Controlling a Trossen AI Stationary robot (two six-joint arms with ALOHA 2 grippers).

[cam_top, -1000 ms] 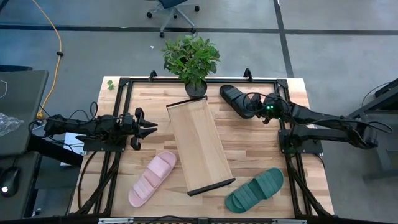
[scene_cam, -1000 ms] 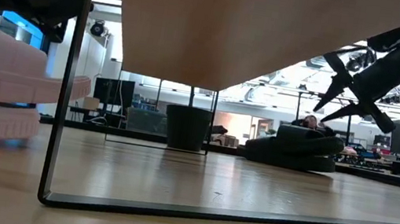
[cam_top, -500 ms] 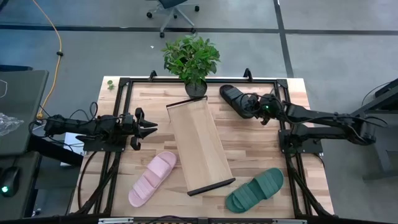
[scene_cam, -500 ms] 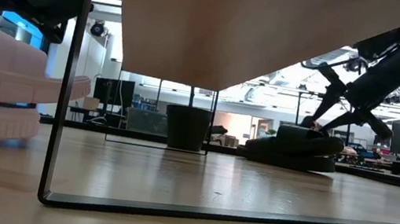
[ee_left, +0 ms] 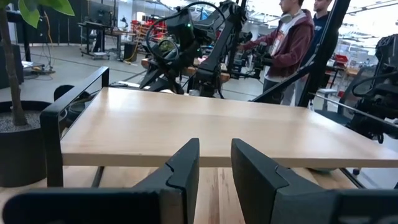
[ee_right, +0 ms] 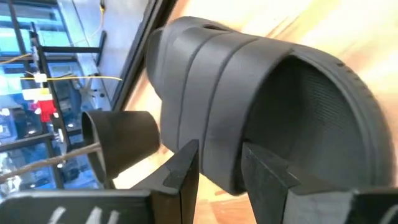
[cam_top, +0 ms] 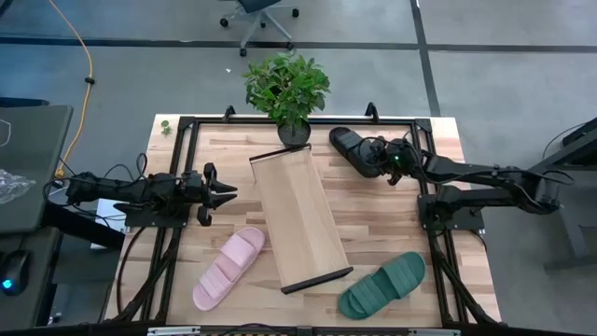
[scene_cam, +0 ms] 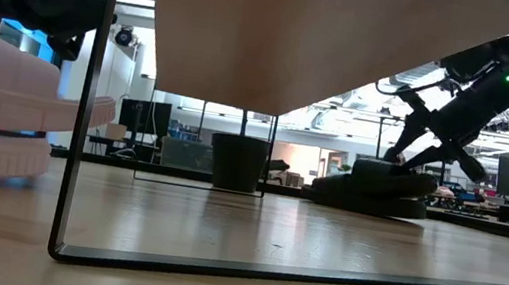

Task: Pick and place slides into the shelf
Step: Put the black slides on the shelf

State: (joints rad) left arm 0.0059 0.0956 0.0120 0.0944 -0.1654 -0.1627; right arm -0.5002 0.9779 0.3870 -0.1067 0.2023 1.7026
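The black slide [cam_top: 350, 145] lies sole-down near the table's far right corner, strap up [ee_right: 249, 93]. My right gripper [cam_top: 373, 157] is open at its right end; in the right wrist view [ee_right: 221, 165] one finger stands over the ribbed strap and the other at the strap's opening. The light-wood shelf [cam_top: 300, 219] stands mid-table on its black end bars [scene_cam: 286, 269]. The pink slide [cam_top: 229, 268] lies left of it and the green slide [cam_top: 382, 285] near right. My left gripper [cam_top: 231, 191] waits open, level, left of the shelf [ee_left: 205, 124]. My right gripper comes at the black slide's strap edge [ee_right: 217, 177] slanting down from the table's right, with a finger on either side of that edge. Whether either finger touches the strap I cannot tell. The slide lies flat on the table [scene_cam: 373, 193].
A potted plant [cam_top: 287, 89] stands at the far edge between the shelf and the black slide, its pot [ee_right: 121, 140] just left of the slide. Black frame rails [cam_top: 182, 243] run along the table's sides. People [ee_left: 298, 43] stand in the room beyond the table.
My right gripper has moved toward the table's left and down onto the black slide, tipping its fingers downward until they stand about the strap. The slide, the shelf and my left arm have kept still.
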